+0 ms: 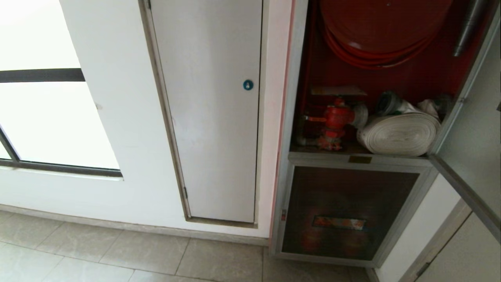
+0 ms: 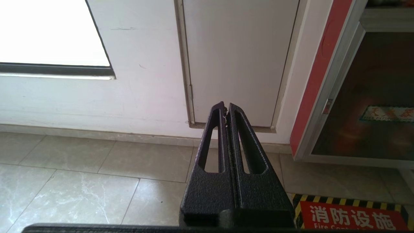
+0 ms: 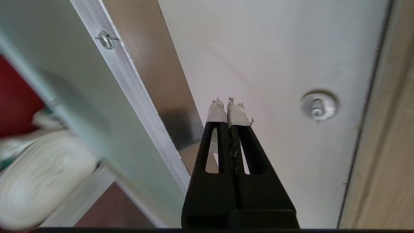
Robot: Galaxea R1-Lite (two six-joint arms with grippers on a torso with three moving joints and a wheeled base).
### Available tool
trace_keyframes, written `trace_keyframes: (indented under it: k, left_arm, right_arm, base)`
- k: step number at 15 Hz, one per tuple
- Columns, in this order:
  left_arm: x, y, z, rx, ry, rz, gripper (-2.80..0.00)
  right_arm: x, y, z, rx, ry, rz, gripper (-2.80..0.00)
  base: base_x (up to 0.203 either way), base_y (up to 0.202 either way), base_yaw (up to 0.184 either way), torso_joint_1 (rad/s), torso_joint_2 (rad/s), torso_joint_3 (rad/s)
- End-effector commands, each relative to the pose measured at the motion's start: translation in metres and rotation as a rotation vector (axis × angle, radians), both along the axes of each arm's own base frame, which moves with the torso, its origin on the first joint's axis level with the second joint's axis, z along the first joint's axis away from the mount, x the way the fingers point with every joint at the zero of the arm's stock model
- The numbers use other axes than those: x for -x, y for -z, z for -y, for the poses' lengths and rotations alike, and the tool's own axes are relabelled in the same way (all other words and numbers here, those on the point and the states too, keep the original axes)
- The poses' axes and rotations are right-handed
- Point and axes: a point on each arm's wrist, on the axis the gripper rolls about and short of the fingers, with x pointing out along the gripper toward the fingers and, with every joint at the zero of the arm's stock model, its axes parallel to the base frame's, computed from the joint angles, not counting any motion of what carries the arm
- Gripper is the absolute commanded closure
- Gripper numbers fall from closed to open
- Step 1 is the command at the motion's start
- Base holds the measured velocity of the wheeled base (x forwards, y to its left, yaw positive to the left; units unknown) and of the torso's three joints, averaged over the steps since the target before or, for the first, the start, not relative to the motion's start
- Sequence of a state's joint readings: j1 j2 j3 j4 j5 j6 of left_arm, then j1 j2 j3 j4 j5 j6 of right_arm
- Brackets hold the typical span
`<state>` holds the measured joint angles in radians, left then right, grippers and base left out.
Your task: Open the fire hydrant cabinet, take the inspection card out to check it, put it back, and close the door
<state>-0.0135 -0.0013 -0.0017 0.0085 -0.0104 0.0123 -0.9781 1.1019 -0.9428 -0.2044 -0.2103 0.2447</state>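
Head view: fire hydrant cabinet (image 1: 296, 117) open, red-lined.

We see the fire hydrant cabinet (image 1: 354, 158) only in part: its top runs past the head view's upper edge, cutting the red hose coil (image 1: 381, 35). The open door (image 1: 475, 156) leaves the frame on the right. Neither arm shows in the head view. In the right wrist view the white rolled hose (image 3: 38, 178) is smeared with blur. We cannot find the inspection card.
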Motion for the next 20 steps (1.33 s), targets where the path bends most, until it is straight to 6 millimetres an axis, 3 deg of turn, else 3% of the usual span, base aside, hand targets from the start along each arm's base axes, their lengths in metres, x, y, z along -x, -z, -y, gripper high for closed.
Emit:
trace_keyframes:
  k: [1, 10, 14, 20]
  left_arm:
    - [0.0, 0.0, 0.0, 0.0, 0.001, -0.002, 0.0]
    - [0.0, 0.0, 0.0, 0.0, 0.001, -0.002, 0.0]
    - [0.0, 0.0, 0.0, 0.0, 0.001, -0.001, 0.0]
    - [0.0, 0.0, 0.0, 0.0, 0.001, 0.001, 0.0]
  right_arm:
    - [0.0, 0.0, -0.002, 0.001, -0.03, 0.0, 0.0]
    - [0.001, 0.012, -0.011, -0.015, -0.228, -0.022, 0.0]
    - [0.002, 0.012, -0.025, 0.009, -0.399, -0.017, 0.0]
    - [-0.026, 0.015, -0.053, 0.032, -0.738, -0.054, 0.0]
  base:
    - [0.0, 0.0, 0.0, 0.0, 0.0, 0.0]
    - [0.0, 0.0, 0.0, 0.0, 0.0, 0.0]
    - [0.0, 0.0, 0.0, 0.0, 0.0, 0.0]
    - [0.0, 0.0, 0.0, 0.0, 0.0, 0.0]
